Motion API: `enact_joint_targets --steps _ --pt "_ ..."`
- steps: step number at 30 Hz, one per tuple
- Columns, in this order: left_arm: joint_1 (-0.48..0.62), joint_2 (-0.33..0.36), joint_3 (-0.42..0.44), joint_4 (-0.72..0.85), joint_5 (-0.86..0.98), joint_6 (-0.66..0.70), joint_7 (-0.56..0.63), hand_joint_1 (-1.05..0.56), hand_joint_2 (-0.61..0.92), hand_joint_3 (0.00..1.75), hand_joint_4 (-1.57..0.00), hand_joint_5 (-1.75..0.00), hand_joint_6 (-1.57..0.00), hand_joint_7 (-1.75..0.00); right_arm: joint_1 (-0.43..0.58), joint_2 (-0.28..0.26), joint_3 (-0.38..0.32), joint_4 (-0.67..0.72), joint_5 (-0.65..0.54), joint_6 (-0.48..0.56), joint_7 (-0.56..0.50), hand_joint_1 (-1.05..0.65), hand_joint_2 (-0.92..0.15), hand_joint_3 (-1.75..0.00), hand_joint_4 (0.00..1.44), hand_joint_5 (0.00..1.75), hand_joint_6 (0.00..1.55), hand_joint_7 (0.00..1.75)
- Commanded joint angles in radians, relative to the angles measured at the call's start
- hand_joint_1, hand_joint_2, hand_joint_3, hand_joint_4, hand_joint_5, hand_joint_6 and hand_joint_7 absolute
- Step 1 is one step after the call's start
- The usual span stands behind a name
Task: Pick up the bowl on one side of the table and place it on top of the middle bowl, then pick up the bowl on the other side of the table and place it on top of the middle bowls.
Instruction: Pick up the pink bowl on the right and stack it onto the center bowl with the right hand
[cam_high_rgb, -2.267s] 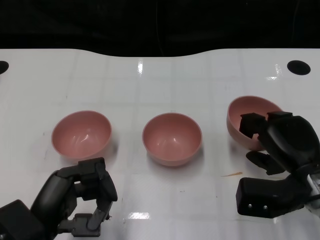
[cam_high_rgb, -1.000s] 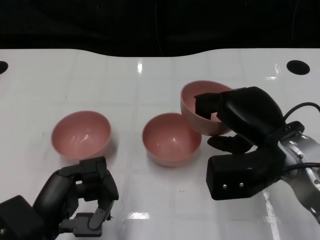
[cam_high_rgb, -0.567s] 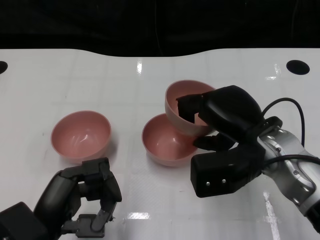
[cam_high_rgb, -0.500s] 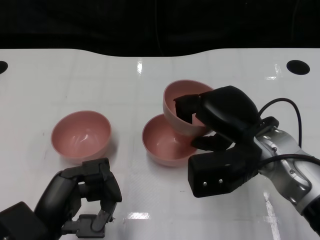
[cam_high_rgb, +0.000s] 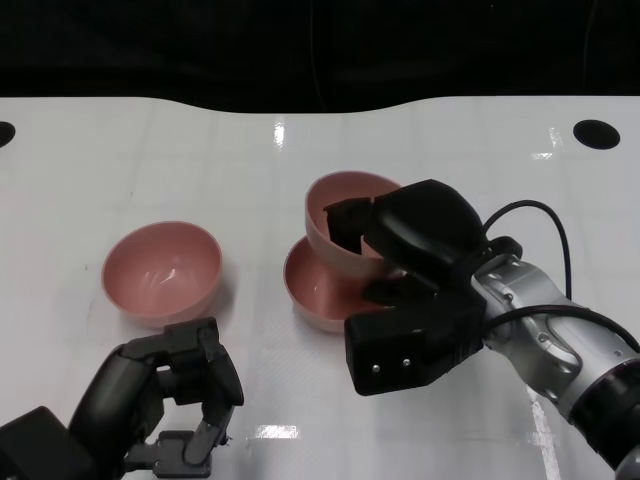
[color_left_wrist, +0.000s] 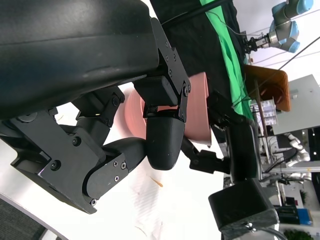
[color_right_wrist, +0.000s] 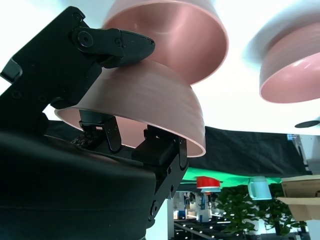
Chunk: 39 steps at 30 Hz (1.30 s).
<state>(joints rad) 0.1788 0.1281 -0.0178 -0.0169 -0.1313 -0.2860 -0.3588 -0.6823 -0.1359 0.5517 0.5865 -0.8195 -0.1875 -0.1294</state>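
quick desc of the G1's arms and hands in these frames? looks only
Both hands are matte black: the right hand has a rounded shell and a boxy block with small screws; the left hand shows blocky, dark grey linked fingers. The right forearm is silver, with a thin black cable looping above it.

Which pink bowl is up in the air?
The held bowl, gripped by the right hand and tilted over the middle bowl. The middle bowl and the left bowl both sit on the table.
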Motion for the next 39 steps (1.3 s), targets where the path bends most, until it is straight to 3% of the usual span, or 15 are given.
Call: enact_joint_targets --steps 1,6,14,21,23,24,26,30,32,33,39 --pt "-0.001 0.011 0.002 0.009 -0.002 -0.026 -0.008 -0.16 0.42 1.32 -0.85 -1.68 -0.85 -1.46 -0.025 0.0 0.008 0.028 -0.002 -0.015 -0.021 -0.22 -0.57 -0.7 0.93 1.75 0.73 1.54" --pt "0.004 0.006 -0.002 -0.002 -0.005 -0.014 -0.002 -0.17 0.45 1.27 -0.86 -1.68 -0.87 -1.45 -0.035 0.015 0.02 0.069 -0.007 -0.021 -0.044 -0.2 -0.56 -0.81 0.94 1.75 0.66 1.73" --pt "0.003 -0.001 -0.005 0.007 0.007 -0.041 0.008 -0.16 0.46 1.24 -0.87 -1.68 -0.88 -1.46 -0.037 0.028 0.034 0.091 -0.006 -0.021 -0.042 -0.22 -0.59 -0.84 0.94 1.75 0.68 1.68" --pt "0.005 -0.001 -0.007 0.002 -0.003 -0.031 -0.001 -0.16 0.53 1.14 -0.87 -1.68 -0.87 -1.45 -0.034 0.029 0.042 0.102 0.003 -0.026 -0.033 -0.22 -0.69 -0.61 0.9 1.75 0.81 1.21" --pt "0.004 -0.003 -0.008 0.004 -0.005 -0.035 -0.001 -0.16 0.51 1.18 -0.87 -1.68 -0.87 -1.46 -0.034 0.03 0.044 0.104 0.002 -0.022 -0.027 -0.23 -0.73 -0.51 0.89 1.72 0.91 0.88" --pt "0.003 -0.004 -0.008 0.007 0.0 -0.044 0.001 -0.16 0.49 1.22 -0.88 -1.68 -0.87 -1.46 -0.034 0.031 0.044 0.105 0.001 -0.017 -0.022 -0.25 -0.77 -0.4 0.89 1.66 1.0 0.63" --pt "0.002 -0.003 -0.009 0.01 0.005 -0.056 0.001 -0.16 0.48 1.23 -0.88 -1.67 -0.87 -1.46 -0.032 0.034 0.045 0.112 -0.001 -0.02 -0.034 -0.27 -0.83 -0.25 0.87 1.48 1.1 0.37" --pt "0.001 0.001 -0.011 0.006 0.006 -0.054 0.002 -0.17 0.47 1.24 -0.88 -1.67 -0.87 -1.46 -0.035 0.032 0.059 0.117 -0.015 0.002 -0.006 -0.31 -0.9 -0.12 0.81 1.14 1.07 0.19" --pt "0.002 0.002 -0.012 0.004 0.007 -0.052 0.004 -0.17 0.47 1.25 -0.88 -1.67 -0.87 -1.45 -0.035 0.03 0.065 0.108 -0.019 0.024 0.026 -0.36 -0.92 -0.11 0.73 0.76 0.94 0.07" --pt "0.001 0.002 -0.012 0.004 0.008 -0.052 0.003 -0.16 0.47 1.25 -0.88 -1.67 -0.88 -1.45 -0.034 0.029 0.068 0.103 -0.022 0.034 0.039 -0.38 -0.92 -0.11 0.72 0.67 0.9 0.04" --pt "-0.003 0.004 -0.012 0.012 0.01 -0.065 0.001 -0.16 0.5 1.19 -0.87 -1.68 -0.87 -1.45 -0.028 0.021 0.079 0.079 -0.021 0.058 0.068 -0.51 -0.92 -0.11 0.55 0.46 0.7 0.0"
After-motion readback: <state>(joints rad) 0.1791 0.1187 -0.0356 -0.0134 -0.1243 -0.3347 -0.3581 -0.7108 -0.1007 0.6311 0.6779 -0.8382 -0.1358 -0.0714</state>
